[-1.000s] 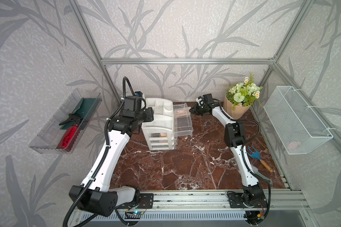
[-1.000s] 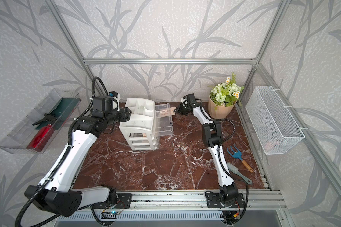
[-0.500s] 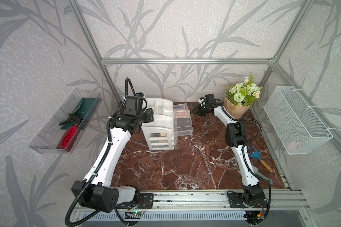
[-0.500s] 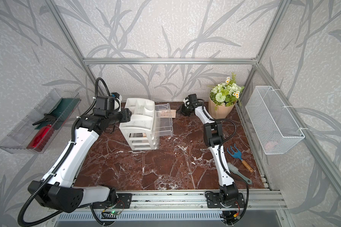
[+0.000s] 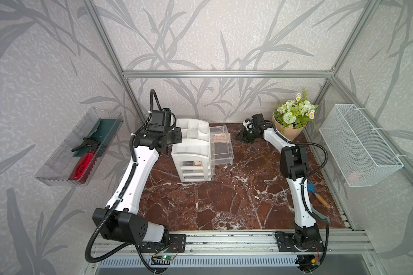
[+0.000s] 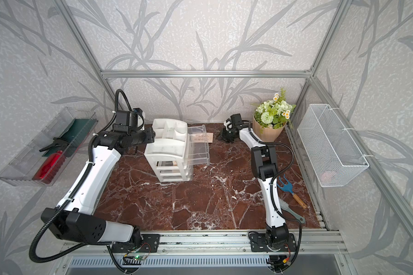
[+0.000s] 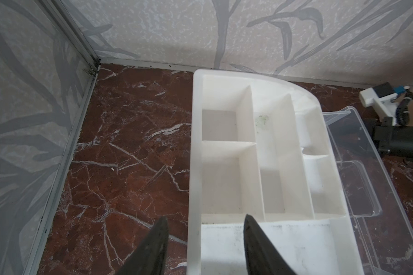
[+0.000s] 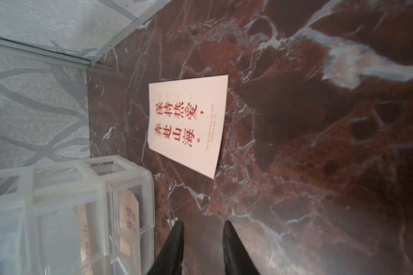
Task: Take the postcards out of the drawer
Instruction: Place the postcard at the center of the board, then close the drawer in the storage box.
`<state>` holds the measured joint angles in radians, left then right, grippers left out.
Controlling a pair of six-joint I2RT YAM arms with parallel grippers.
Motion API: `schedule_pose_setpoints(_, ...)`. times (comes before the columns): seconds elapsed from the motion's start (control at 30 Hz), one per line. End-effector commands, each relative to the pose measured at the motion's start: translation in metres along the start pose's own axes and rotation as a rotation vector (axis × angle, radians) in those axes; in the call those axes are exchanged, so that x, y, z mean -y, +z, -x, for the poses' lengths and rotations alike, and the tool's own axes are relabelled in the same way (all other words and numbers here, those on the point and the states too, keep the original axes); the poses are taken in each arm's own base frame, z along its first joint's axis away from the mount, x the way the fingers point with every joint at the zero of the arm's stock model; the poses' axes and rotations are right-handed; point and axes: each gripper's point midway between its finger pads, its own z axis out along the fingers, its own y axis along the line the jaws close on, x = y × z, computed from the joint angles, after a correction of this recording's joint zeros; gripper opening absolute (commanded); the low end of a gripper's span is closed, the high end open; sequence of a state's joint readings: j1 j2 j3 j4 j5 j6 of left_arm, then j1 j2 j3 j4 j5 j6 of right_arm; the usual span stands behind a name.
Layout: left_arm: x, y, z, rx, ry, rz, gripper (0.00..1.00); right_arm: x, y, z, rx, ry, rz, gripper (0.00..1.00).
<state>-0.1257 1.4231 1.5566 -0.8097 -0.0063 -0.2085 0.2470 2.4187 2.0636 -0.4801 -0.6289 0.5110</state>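
Note:
The clear top drawer (image 5: 221, 152) of the white organizer (image 5: 193, 142) stands pulled out to the right. One cream postcard (image 8: 188, 123) with red characters lies flat on the marble, ahead of my right gripper (image 8: 203, 225), which is open and empty. More postcards (image 8: 128, 223) lean inside the drawer (image 8: 81, 214) beside it. In both top views a pale card (image 5: 221, 137) (image 6: 202, 137) shows through the drawer's far end, left of the right gripper (image 5: 243, 137). My left gripper (image 7: 205, 221) is open, straddling the organizer's (image 7: 260, 154) left rim.
A flower pot (image 5: 293, 121) stands at the back right, close behind the right arm. A blue hand rake (image 6: 290, 190) and a brush (image 6: 291, 210) lie at the right edge. A wire basket (image 5: 358, 145) and a clear tray with a red bottle (image 5: 84, 164) hang on the side walls.
The right gripper drew back to the right from the drawer and its jaws parted. The left gripper shifted slightly toward the back wall and its jaws narrowed a little.

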Motion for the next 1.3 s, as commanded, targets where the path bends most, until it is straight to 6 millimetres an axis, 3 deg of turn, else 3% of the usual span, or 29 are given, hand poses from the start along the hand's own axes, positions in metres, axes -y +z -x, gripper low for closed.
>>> schedule_pose_setpoints(0.0, -0.008, 0.001, 0.001, -0.015, -0.005, 0.025, 0.49, -0.042, -0.033, 0.008, 0.074, -0.095, 0.062, 0.29)
schedule_pose_setpoints(0.4, -0.008, 0.025, 0.002, -0.035, -0.022, 0.018, 0.43, -0.074, -0.065, -0.036, 0.087, -0.149, 0.110, 0.29)
schedule_pose_setpoints(0.83, -0.007, 0.037, -0.002, -0.060, -0.031, 0.015, 0.33, -0.096, -0.068, -0.067, 0.079, -0.175, 0.126, 0.29)
schedule_pose_setpoints(1.27, 0.000, 0.039, -0.008, -0.075, -0.055, -0.024, 0.25, -0.133, -0.062, -0.092, 0.045, -0.236, 0.161, 0.29)
